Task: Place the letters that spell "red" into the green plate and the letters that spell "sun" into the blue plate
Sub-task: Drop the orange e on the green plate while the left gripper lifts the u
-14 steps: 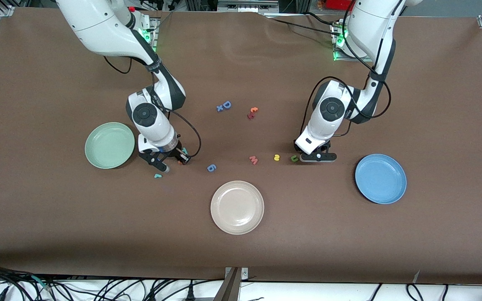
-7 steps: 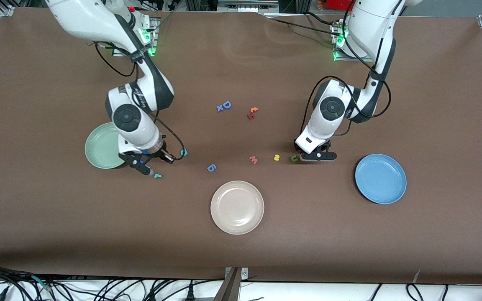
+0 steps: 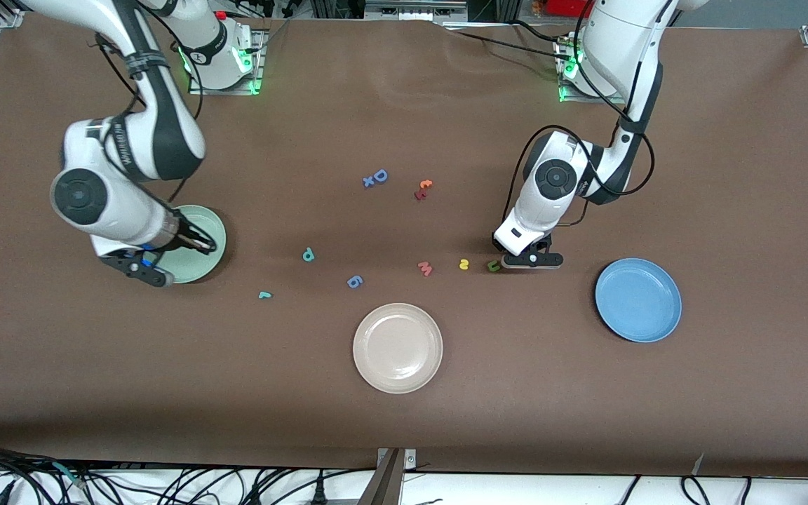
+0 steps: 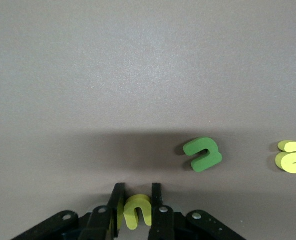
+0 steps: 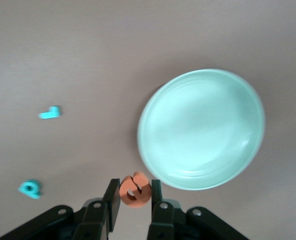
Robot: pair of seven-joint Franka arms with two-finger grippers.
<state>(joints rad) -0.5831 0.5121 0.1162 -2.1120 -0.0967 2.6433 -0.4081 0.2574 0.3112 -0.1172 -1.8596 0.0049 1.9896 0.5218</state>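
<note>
Over bare brown table [image 3: 586, 421], right end effector [image 5: 133, 197] grips orange e [image 5: 134, 189] at green plate [image 5: 203, 127] rim; left end effector [image 4: 136, 212] grips yellow u [image 4: 138, 211].

Green plate [image 3: 211, 228] half covered by the right arm's wrist. Blue plate [image 3: 638, 299] uncovered, bare table all round it — open from above. Between left gripper [image 3: 532, 260] and that plate nothing stands. Green letter [image 3: 493, 266] just beside the gripper.

Letter d [image 3: 308, 254] lies between green plate [image 3: 209, 261] and 6 [image 3: 354, 282].
</note>
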